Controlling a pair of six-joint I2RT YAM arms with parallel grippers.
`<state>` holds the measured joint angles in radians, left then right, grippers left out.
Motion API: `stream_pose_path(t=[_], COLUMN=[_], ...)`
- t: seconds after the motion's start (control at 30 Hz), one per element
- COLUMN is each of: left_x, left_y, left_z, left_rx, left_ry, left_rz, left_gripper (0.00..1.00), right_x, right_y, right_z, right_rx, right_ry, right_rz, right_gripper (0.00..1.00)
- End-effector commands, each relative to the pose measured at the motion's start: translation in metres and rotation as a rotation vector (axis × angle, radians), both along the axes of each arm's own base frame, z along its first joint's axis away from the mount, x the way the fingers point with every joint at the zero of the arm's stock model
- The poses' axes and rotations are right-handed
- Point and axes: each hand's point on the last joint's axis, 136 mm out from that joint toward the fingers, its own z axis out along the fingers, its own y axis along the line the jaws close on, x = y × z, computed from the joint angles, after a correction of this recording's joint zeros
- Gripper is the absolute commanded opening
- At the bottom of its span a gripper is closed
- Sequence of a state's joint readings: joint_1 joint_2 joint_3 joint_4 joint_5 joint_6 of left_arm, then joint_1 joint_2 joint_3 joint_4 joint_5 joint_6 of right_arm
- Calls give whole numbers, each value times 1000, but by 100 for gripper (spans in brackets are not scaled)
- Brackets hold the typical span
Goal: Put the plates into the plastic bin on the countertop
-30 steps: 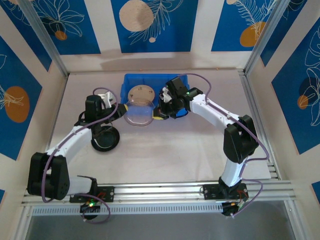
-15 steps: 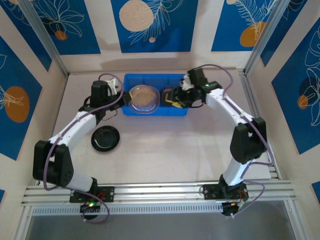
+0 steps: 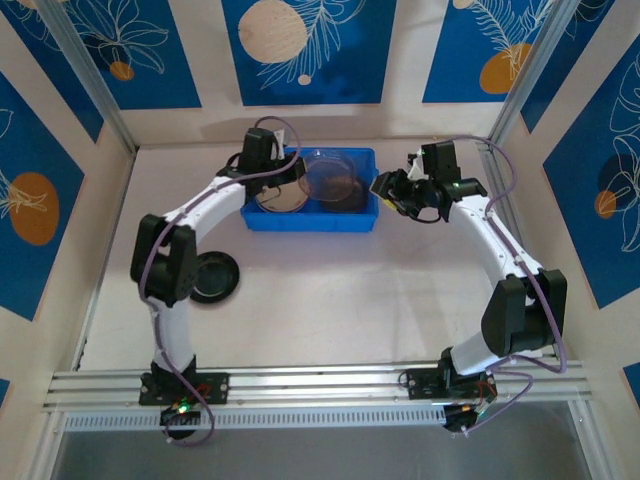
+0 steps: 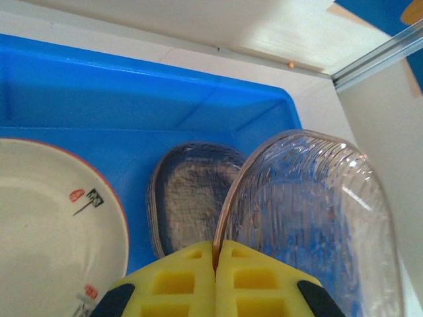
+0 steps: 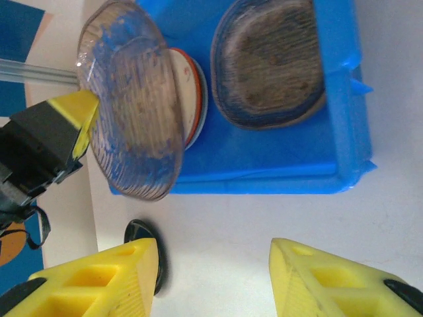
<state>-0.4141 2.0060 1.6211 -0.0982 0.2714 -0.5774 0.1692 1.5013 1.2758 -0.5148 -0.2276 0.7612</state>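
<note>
Observed from the near side. At the lower left of the top view, one black plate [image 3: 212, 277] lies flat on the white countertop [image 3: 330, 290], well apart from the other ware and beside the left arm's elbow. Further right, toward the upper centre, the left arm reaches over the far-left corner of the blue plastic bin [image 3: 310, 222]. The left gripper [image 4: 216, 261] has its yellow fingers pressed together on the rim of a clear ribbed plate [image 4: 310, 218], pinching it. That plate is held tilted, on edge rather than flat, over the bin's interior. Inside the bin, a cream plate [image 4: 46, 224] with a red rim line and small red and black marks lies in the left half. A stack of smoky-grey plates [image 4: 192, 198] lies in the right half, partly behind the held plate in the left wrist view; how many are in the stack cannot be told. At the right, just off the bin's right end, the right gripper [image 5: 211, 247] hangs over bare countertop with its fingers spread and nothing between them.
</note>
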Motion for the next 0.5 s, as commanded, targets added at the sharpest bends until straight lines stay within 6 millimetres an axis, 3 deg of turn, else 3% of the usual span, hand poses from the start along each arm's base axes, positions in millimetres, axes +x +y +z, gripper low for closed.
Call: stream_pose_path(t=[0.0, 0.2, 0.47], left_x=[14, 28, 38], left_y=[-16, -33, -35], left_z=[-2, -31, -61], left_rx=[23, 87, 117], left_ry=[-12, 20, 56], left_rz=[25, 53, 92], left_gripper=[0, 0, 0], right_x=[-5, -8, -11], right_y=[-10, -22, -27], right_z=[10, 7, 0], right_rx=[4, 3, 26], right_ry=[-28, -20, -3], right_rz=[-27, -56, -62], right_gripper=[49, 49, 49])
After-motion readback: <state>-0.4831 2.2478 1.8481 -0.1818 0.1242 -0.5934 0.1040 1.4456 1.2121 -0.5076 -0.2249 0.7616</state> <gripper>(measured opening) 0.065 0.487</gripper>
